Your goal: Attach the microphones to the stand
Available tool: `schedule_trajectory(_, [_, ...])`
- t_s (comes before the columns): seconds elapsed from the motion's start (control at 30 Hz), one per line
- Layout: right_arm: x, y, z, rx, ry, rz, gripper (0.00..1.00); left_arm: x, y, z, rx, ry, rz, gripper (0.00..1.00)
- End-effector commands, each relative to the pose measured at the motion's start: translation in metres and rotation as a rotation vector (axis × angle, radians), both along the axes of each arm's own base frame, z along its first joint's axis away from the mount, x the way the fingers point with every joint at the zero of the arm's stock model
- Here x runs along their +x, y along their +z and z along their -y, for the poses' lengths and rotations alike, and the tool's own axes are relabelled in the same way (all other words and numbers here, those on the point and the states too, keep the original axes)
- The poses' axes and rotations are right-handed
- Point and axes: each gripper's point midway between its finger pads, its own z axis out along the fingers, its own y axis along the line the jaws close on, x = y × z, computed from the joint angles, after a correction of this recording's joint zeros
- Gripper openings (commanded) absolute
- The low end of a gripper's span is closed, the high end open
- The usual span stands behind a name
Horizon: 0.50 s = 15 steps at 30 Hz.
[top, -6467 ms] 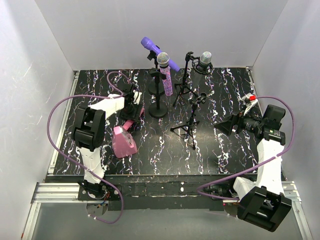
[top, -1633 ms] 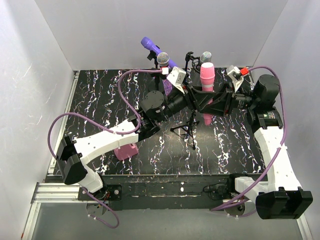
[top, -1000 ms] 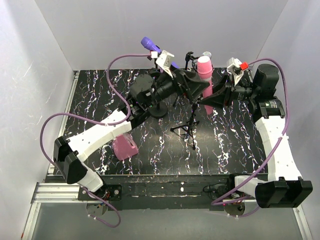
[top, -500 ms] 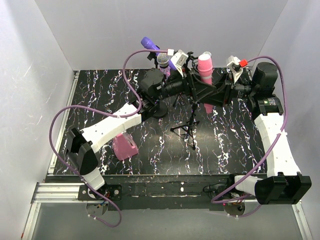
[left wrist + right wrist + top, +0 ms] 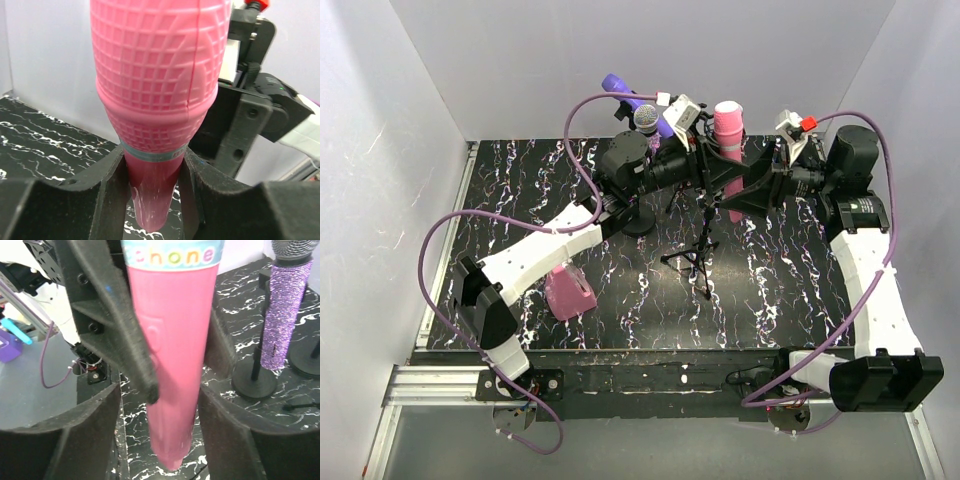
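The pink microphone hangs upright above the far middle of the table. My left gripper is shut on its handle just below the ribbed head. My right gripper is open, its fingers standing either side of the lower handle with a gap on the left. The plain purple microphone and the glittery purple one sit on stands at the back. The silver-grey microphone is hidden behind the pink one. A black tripod stand stands empty below the pink microphone.
A squat pink wedge block lies at the left front. Round stand bases crowd the back middle. White walls close the table on three sides. Purple cables loop from both arms.
The pink microphone has risen and shifted slightly toward the back wall with both grippers at it. My left wrist has swung rightward along with it.
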Motion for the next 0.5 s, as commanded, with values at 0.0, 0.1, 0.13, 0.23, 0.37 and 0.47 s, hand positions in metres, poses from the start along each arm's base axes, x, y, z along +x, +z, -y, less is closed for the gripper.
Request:
schedule_trajectory(0.0, [-0.005,0.013,0.011,-0.006,-0.074,0.058,0.76,0.002,0.049,-0.032,-0.054,0.110,0.107,0.00])
schedule_trajectory(0.1, [0.004,0.006,0.034,-0.005,-0.174,0.039,0.81,0.009,0.059,-0.040,-0.037,0.165,0.148,0.00])
schedule_trajectory(0.13, [0.005,0.002,0.042,-0.004,-0.200,0.034,0.82,0.010,0.061,-0.041,-0.036,0.174,0.158,0.00])
schedule_trajectory(0.23, [0.004,-0.014,0.055,-0.007,-0.246,0.016,0.82,0.020,0.063,-0.038,-0.022,0.198,0.173,0.00])
schedule_trajectory(0.37, [-0.002,-0.050,0.059,-0.014,-0.262,-0.002,0.82,0.036,0.059,-0.028,-0.005,0.227,0.187,0.00])
schedule_trajectory(0.47, [-0.004,-0.076,0.061,-0.010,-0.266,-0.020,0.83,0.045,0.054,-0.018,0.006,0.233,0.194,0.00])
